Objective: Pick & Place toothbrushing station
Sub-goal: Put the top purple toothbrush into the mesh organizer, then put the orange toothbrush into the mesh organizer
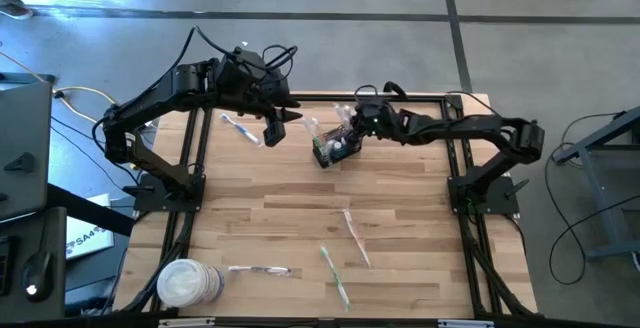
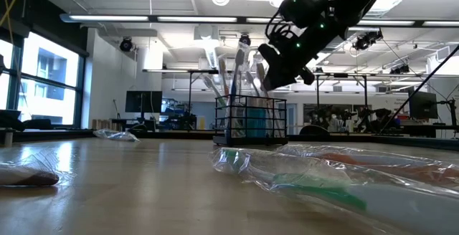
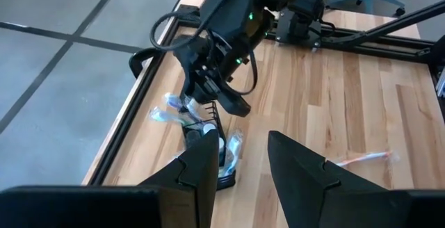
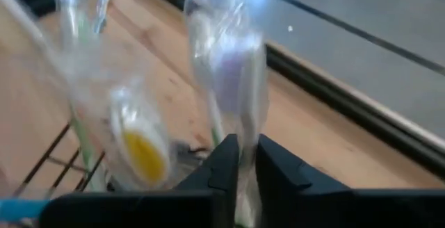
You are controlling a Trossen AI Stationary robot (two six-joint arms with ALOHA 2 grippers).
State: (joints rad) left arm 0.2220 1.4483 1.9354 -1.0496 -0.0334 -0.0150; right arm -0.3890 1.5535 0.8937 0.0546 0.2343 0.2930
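Black wire mesh forms the toothbrushing station (image 1: 331, 150), which is standing upright on the wooden table (image 1: 400, 228) near its far edge, roughly midway across. It is holding several plastic-wrapped toothbrushes (image 2: 231, 69) that are sticking up well above its rim. The right gripper (image 1: 352, 124) is hovering just above the basket, its fingers (image 4: 226, 160) pinching a wrapped toothbrush with a purple head (image 4: 233, 75), with only a narrow gap showing between them. The left gripper (image 1: 274, 128) is hanging nearby, on the basket's left, fingers spread apart and holding nothing. A round white tub (image 1: 187, 283) is sitting at the near left corner; its contents cannot be made out. More wrapped toothbrushes (image 1: 354, 236) are lying loose on the table.
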